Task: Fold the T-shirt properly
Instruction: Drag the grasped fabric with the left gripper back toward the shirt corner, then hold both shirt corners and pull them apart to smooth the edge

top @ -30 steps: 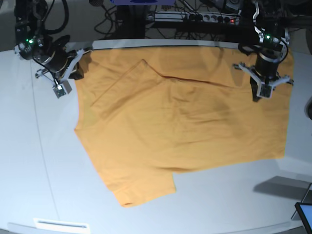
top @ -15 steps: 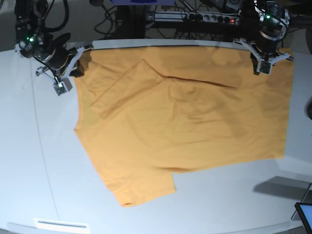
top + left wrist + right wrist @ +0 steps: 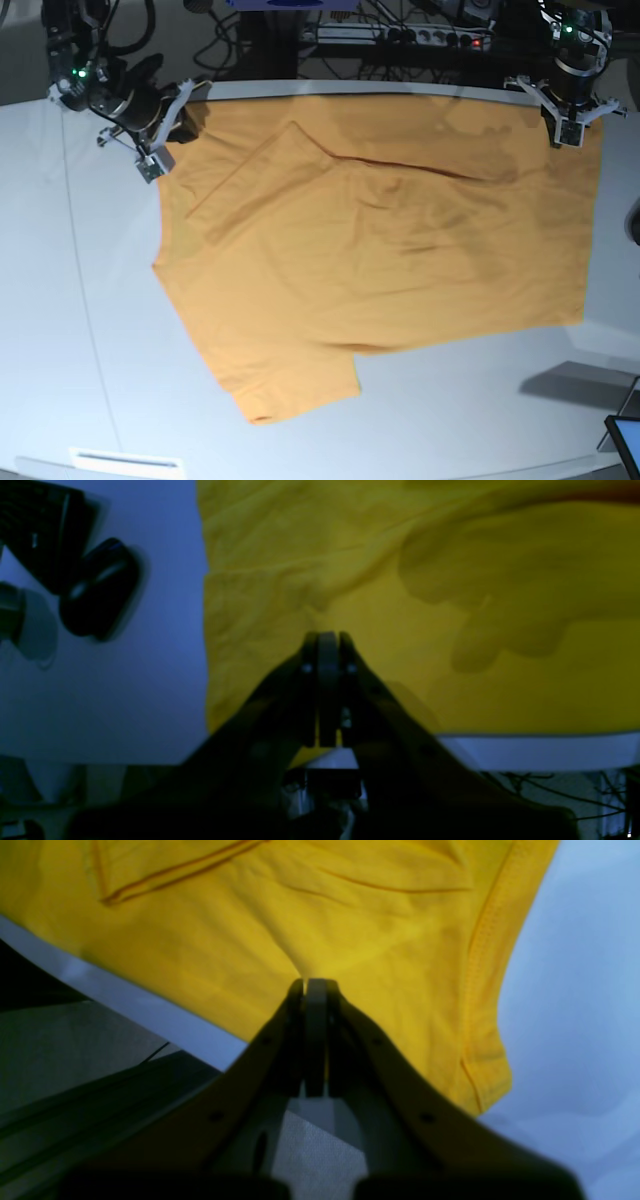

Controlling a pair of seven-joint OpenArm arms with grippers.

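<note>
The orange-yellow T-shirt lies spread flat on the grey-white table, with one sleeve folded in over the body at the far left. My right gripper is shut at the shirt's far-left corner. In the right wrist view its tips sit over the cloth near the hem, where a crease runs up to them. My left gripper is shut above the far-right corner. In the left wrist view its tips hover over the cloth with nothing between them.
The table's far edge runs just behind both grippers, with a power strip and cables beyond it. A black rounded object sits on the table beside the shirt's edge. A tablet corner shows at the front right.
The left gripper moved from above the shirt's right part to the far-right corner. The right gripper shifted right and toward the far edge. The shirt lies as before.
</note>
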